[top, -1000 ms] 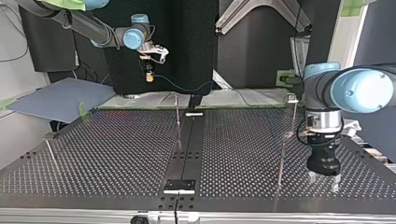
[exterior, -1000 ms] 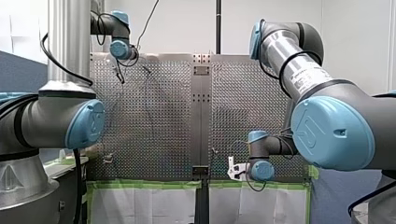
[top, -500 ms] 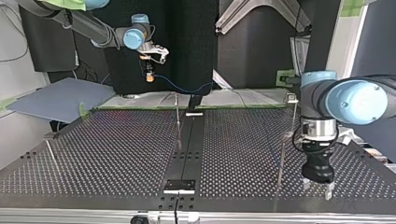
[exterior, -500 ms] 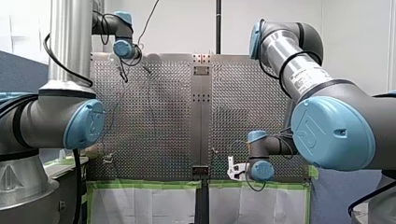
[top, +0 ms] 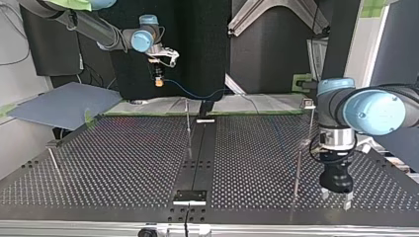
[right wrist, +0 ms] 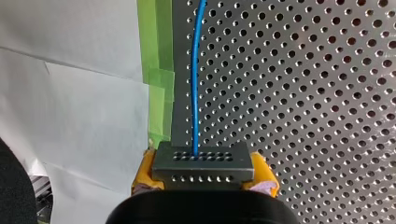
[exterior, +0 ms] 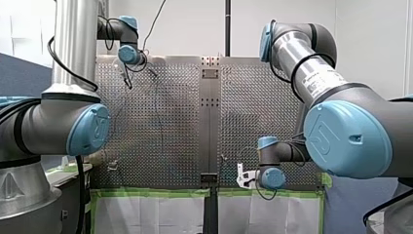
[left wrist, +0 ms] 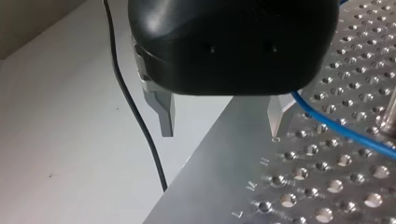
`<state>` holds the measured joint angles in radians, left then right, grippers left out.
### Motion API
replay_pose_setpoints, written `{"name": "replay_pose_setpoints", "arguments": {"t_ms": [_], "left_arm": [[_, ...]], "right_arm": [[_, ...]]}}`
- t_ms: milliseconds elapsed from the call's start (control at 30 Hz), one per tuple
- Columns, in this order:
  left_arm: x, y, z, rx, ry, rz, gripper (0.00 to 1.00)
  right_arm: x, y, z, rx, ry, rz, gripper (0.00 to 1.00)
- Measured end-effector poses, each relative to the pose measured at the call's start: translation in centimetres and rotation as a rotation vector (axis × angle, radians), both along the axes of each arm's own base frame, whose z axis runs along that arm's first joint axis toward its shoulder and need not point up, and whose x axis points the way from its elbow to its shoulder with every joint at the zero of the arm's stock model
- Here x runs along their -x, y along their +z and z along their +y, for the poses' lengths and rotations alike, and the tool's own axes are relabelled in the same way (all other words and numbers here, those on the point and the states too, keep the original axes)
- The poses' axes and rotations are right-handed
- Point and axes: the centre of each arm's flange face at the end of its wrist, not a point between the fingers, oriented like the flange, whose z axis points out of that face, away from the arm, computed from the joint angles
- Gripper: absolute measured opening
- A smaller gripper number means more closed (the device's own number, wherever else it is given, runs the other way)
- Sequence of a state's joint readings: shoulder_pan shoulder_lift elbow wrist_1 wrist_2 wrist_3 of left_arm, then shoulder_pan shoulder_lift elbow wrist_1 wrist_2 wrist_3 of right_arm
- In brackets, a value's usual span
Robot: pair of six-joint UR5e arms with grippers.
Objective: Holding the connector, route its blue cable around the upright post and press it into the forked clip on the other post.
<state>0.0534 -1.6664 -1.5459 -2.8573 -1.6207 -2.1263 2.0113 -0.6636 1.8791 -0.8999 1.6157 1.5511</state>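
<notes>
In the right wrist view my right gripper (right wrist: 203, 169) is shut on a grey perforated connector (right wrist: 203, 158) between its yellow pads (right wrist: 142, 173). A blue cable (right wrist: 195, 74) runs straight out of the connector over the perforated table. In the top view that gripper (top: 165, 58) hangs high at the far left, and the blue cable (top: 192, 94) sags from it toward the table's far edge. My left gripper (top: 336, 198) stands open and empty near the front right, beside a thin upright post (top: 296, 168). In the left wrist view its fingers (left wrist: 164, 114) straddle the table's edge, with the blue cable (left wrist: 345, 135) just beside them.
A taller post (top: 310, 123) with a small head stands behind the near one. A thin post (top: 188, 123) rises by the dark centre strip (top: 197, 163), and a short one (top: 54, 160) stands at the top view's left. A black cord (left wrist: 135, 116) hangs off the table's edge.
My left gripper has shifted toward the top view's near edge and slightly left, closer to the near post, staying open. My right gripper and the connector have held still.
</notes>
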Motion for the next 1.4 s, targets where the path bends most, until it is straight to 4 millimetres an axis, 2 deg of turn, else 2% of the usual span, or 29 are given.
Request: {"name": "replay_pose_setpoints", "arguments": {"t_ms": [333,533,700,1000,1400], "left_arm": [[-2.3,-0.5,1.1,-0.014,0.007,0.010,1.00],[-3.1,0.8,2.4,-0.007,0.009,-0.009,1.00],[-3.2,0.9,2.8,-0.007,0.014,-0.005,1.00],[-3.8,-1.3,2.4,-0.024,0.000,0.041,1.00],[-3.3,-4.2,2.2,-0.019,-0.002,0.086,1.00]], "right_arm": [[-0.3,0.0,0.2,-0.003,0.006,0.001,0.00],[-0.5,0.0,0.5,-0.006,0.013,0.007,0.00],[-0.6,0.0,0.5,-0.004,0.015,0.008,0.00],[-0.6,0.0,0.5,0.001,0.016,0.006,0.00],[-0.6,0.0,0.5,0.005,0.016,0.004,0.00]]}}
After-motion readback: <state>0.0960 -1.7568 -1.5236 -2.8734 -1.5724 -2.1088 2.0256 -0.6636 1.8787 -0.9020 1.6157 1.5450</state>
